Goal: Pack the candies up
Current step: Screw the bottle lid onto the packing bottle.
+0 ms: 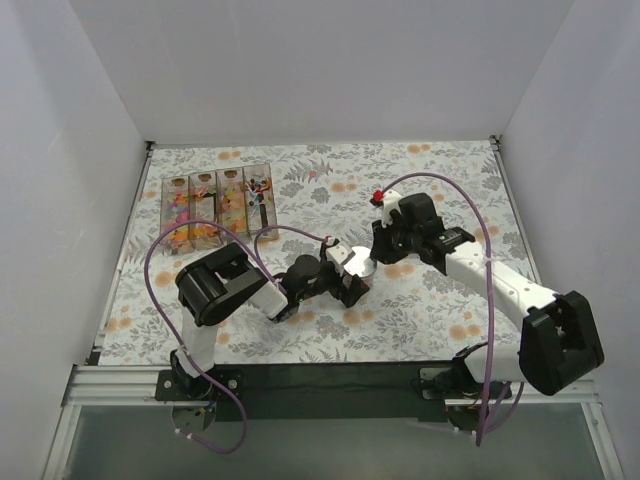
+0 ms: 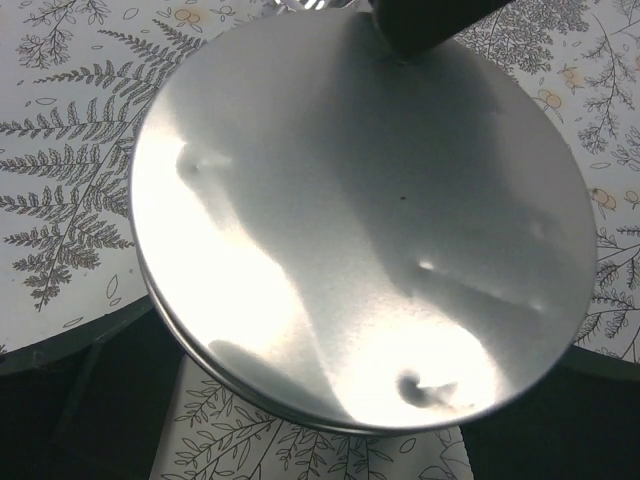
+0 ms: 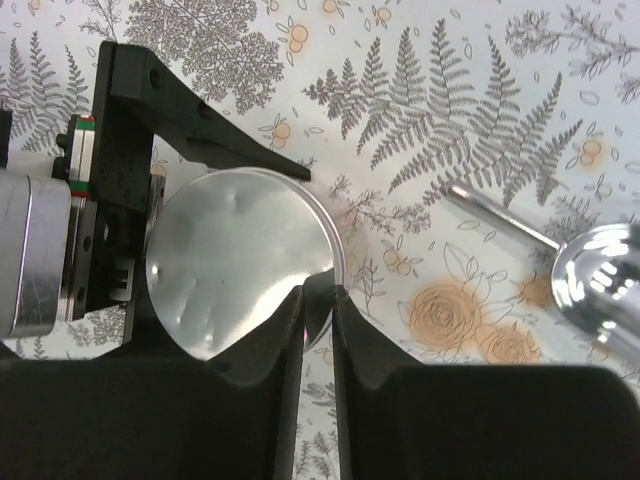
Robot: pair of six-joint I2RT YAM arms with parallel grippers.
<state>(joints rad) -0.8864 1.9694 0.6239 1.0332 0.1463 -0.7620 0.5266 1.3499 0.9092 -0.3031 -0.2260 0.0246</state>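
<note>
The candies (image 1: 205,212) sit in a clear divided tray (image 1: 268,200), its row lying crosswise, well apart from both hands and off beyond the left hand (image 1: 351,279); that arm is nearer. The left hand is open around a silver-lidded jar (image 3: 240,260). The right hand (image 3: 320,292), fingers almost together, is just over its rim.
</note>
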